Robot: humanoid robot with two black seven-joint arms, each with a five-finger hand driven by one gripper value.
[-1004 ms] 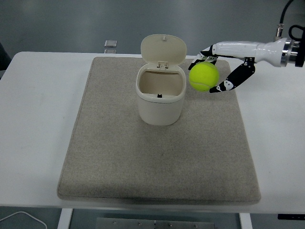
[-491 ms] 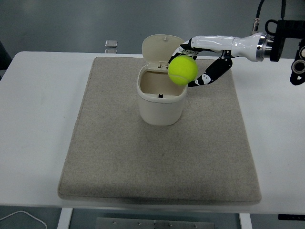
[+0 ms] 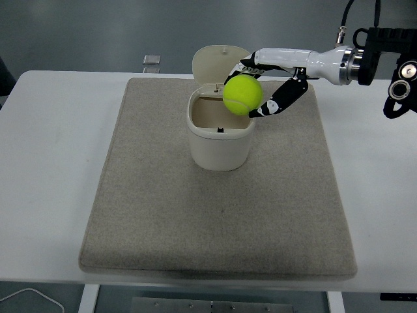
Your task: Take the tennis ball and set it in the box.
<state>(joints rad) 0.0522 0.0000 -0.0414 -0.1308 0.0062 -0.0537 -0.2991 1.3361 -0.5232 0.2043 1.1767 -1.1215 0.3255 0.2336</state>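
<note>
One head view, high on the robot's side; faces forward and down over the bench (image 3: 52,130); robot hand (image 3: 264,85) top right.

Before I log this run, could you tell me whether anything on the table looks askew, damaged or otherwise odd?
Nothing stands out. The box stands upright on the mat with its lid tipped open, and the right hand holds the tennis ball over the box's right rim. A small object lies near the table's far edge, too small to identify.
</note>
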